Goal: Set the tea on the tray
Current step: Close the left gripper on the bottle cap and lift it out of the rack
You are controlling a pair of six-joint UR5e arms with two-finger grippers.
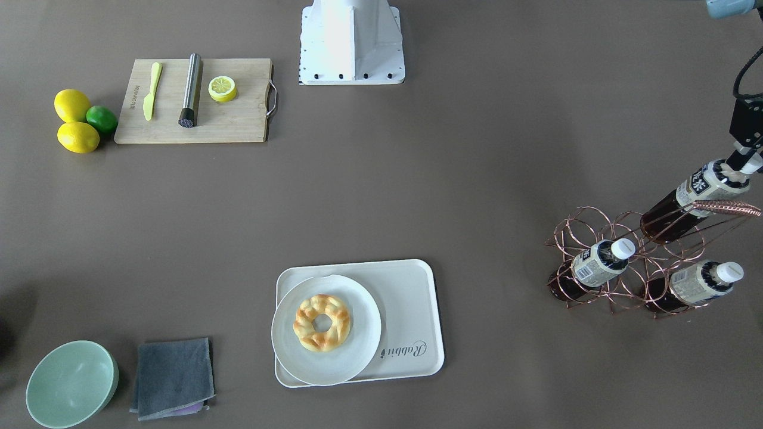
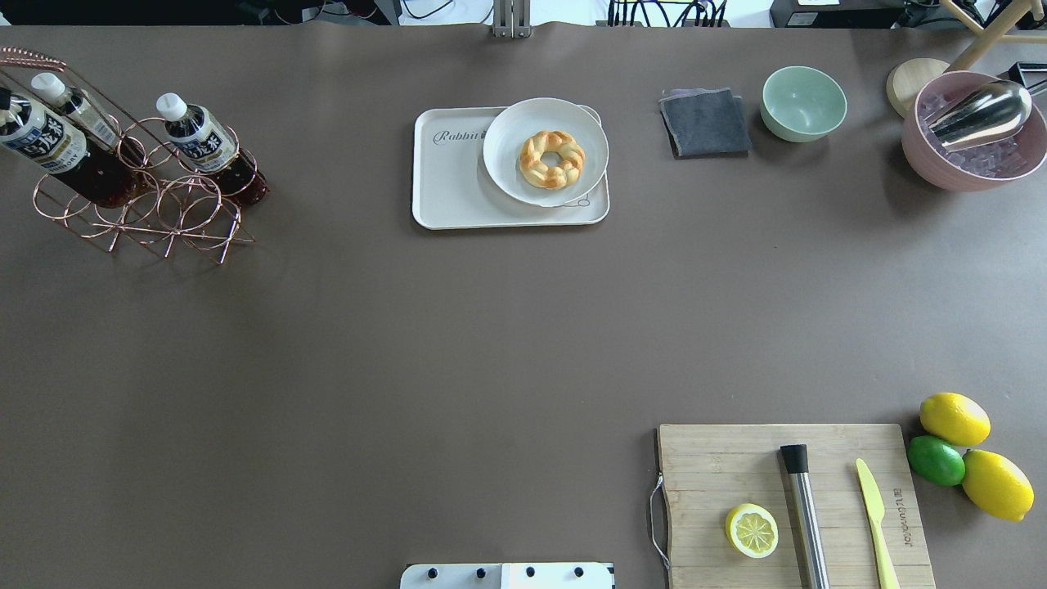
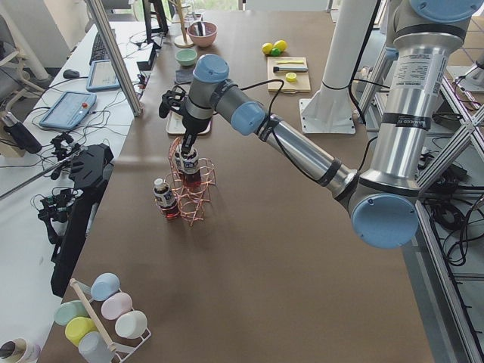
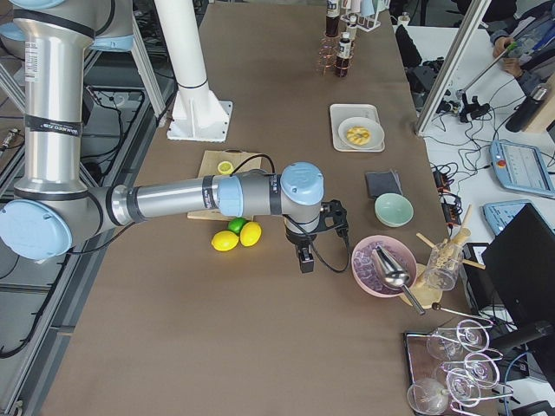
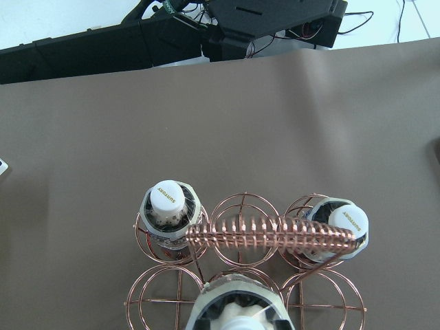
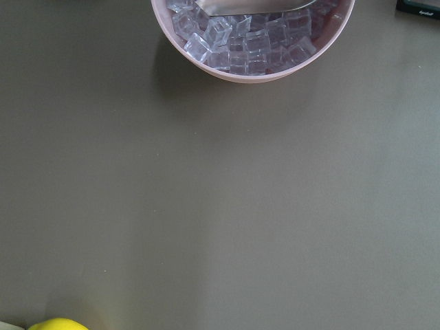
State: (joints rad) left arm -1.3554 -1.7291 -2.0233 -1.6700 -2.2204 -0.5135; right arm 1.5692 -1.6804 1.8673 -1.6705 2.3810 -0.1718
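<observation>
Three tea bottles stand in a copper wire rack (image 1: 626, 262). My left gripper (image 1: 745, 162) is shut on the white cap of the rear tea bottle (image 1: 694, 196), which sits higher than the other two (image 1: 596, 265) (image 1: 694, 283), its base still within the rack rings. In the left wrist view that bottle's top (image 5: 237, 313) fills the bottom edge. The white tray (image 1: 411, 286) lies mid-table, apart from the rack, and holds a round plate with a doughnut (image 1: 322, 322). My right gripper (image 4: 305, 258) shows only in the exterior right view, by a pink ice bowl; I cannot tell its state.
A wooden cutting board (image 2: 720, 466) holds a lemon half, steel rod and yellow knife. Two lemons and a lime (image 2: 936, 460) lie beside it. A green bowl (image 2: 803, 102), a grey cloth (image 2: 705, 123) and a pink bowl of ice with a scoop (image 2: 973, 135) stand at the far right.
</observation>
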